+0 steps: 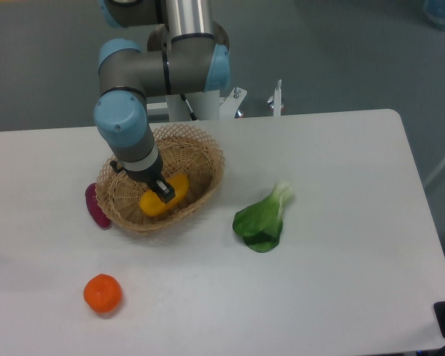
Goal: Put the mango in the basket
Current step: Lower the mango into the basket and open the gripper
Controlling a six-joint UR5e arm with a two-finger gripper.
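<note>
Only one view is given, the fixed camera looking down across the desk. Near its left rear stands the basket, and the arm reaches down into it from behind. The tool sits low inside the bowl, opening over the mango, whose yellow ends stick out on either side of the dark fingers. The fruit lies along the basket's floor or just above it; contact with the wicker cannot be told from this angle. It was held across its middle, probably so that it stayed level and did not swing while it was lowered.

By my judgement the carrying is done and what is left is to finish letting go and lift clear. The nearly upright wrist seems chosen to pass the near rim without catching the lattice.

Other things lie outside the basket: a purple item touching its left wall, a tangerine well apart toward the front, and a leafy green to the right. None stands in the arm's way.
</note>
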